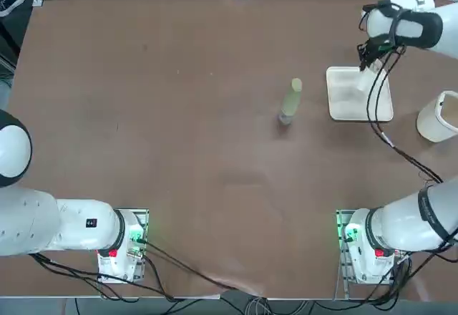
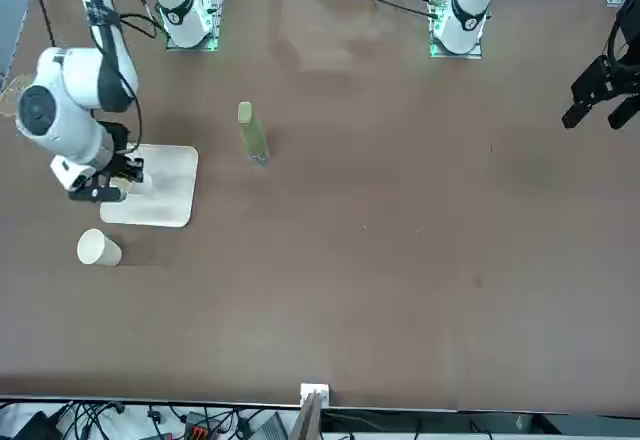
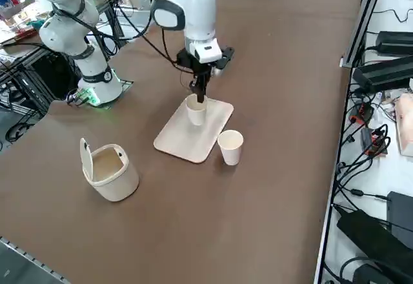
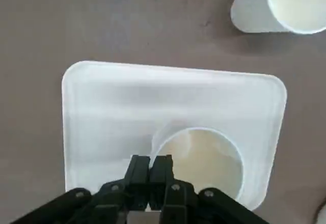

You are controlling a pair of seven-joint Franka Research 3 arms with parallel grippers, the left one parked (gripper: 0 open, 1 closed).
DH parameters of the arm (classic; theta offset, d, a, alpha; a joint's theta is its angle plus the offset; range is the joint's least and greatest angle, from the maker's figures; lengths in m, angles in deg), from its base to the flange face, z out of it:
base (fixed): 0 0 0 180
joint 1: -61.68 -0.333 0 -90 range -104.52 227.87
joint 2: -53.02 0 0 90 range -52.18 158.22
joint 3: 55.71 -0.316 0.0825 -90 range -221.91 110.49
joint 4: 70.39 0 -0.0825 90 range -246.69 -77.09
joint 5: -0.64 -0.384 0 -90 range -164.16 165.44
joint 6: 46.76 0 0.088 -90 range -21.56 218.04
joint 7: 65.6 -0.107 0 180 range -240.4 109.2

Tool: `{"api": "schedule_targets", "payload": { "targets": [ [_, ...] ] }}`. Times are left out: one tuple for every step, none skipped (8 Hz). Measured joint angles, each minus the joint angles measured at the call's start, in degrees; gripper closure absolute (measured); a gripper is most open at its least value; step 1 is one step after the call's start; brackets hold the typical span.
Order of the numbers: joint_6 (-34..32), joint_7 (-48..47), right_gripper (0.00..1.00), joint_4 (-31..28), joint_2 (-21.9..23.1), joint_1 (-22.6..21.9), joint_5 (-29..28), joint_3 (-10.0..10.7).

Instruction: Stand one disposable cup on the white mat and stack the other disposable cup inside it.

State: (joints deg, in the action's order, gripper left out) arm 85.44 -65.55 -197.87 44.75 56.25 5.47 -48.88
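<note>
two cups, one white mat [image 3: 177,139], one white bin [image 3: 112,174], one green bottle [image 1: 290,102]; mat cup [image 3: 196,111] is held upright just above the mat, right gripper [image 4: 151,159] pinched narrow on its rim; other cup [image 3: 230,147] stands just beside the mat; top view shows the bottle, right side view doesn't

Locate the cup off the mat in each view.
Top: not visible; arm probably hides it.
Front: cup at left, just below the mat.
Right side: near centre, right of the mat.
Right wrist: beyond the mat's long edge.
Shared landmark: mat, right gripper over it.
</note>
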Motion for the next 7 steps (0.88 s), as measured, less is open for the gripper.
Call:
{"api": "schedule_targets", "payload": {
  "targets": [
    [2.1,0.0,0.98,-1.6,0.0,0.0,0.0,0.0],
    [2.7,0.0,0.97,-2.3,0.0,0.0,0.0,0.0],
    [2.8,0.0,0.96,-2.4,0.0,0.0,0.0,0.0],
    [2.8,0.0,0.87,-2.4,0.0,0.1,0.0,0.0],
    [2.8,0.0,0.79,-2.4,0.0,0.1,0.0,0.0],
    [2.8,0.0,0.63,-2.4,0.0,0.1,0.0,0.0],
    [2.8,0.0,0.46,-2.3,0.1,0.1,0.0,0.0]
  ]
}}
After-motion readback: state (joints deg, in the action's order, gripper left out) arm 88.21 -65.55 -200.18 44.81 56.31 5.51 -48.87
